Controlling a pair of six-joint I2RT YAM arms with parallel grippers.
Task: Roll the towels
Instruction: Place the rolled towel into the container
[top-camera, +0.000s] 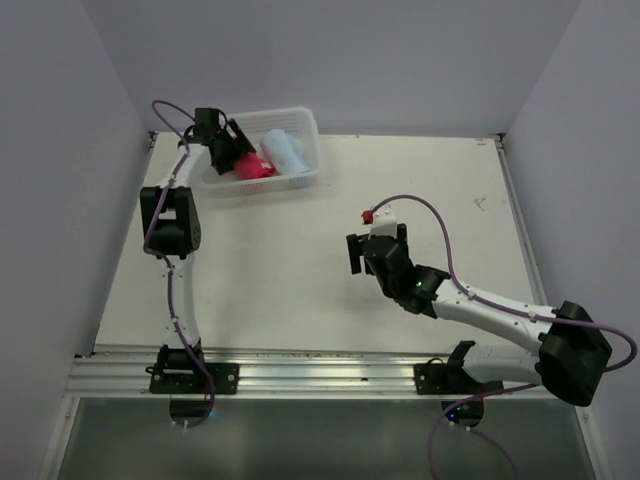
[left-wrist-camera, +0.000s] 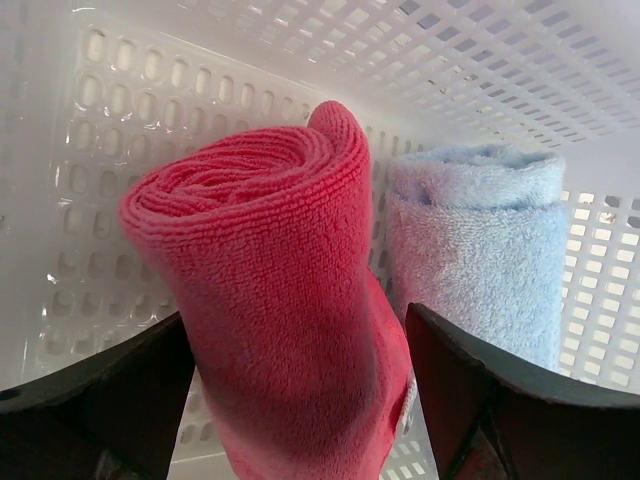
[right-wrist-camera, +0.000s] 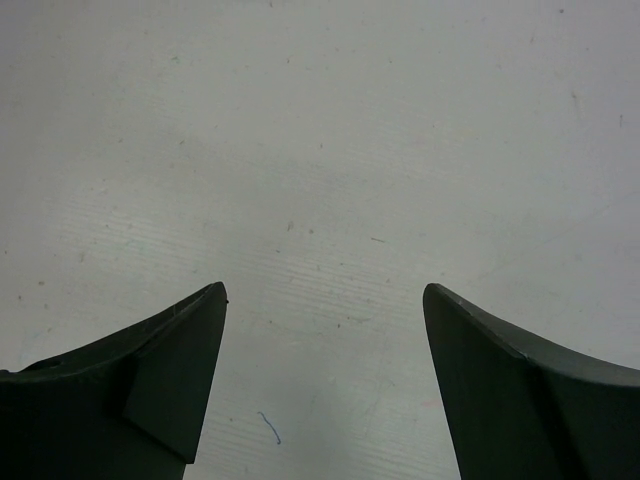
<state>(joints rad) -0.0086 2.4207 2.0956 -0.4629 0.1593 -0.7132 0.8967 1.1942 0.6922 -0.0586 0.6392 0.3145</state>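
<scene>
Both towels look rolled: the pinkish-red towel (left-wrist-camera: 270, 300) and the light blue towel (left-wrist-camera: 480, 260) stand side by side in the perforated plastic basket (left-wrist-camera: 150, 100). My left jaws are spread wide around the red roll, not squeezing it. My right jaws gape over the worktop (right-wrist-camera: 320, 120). I judge little remains and nothing obstructs.
</scene>
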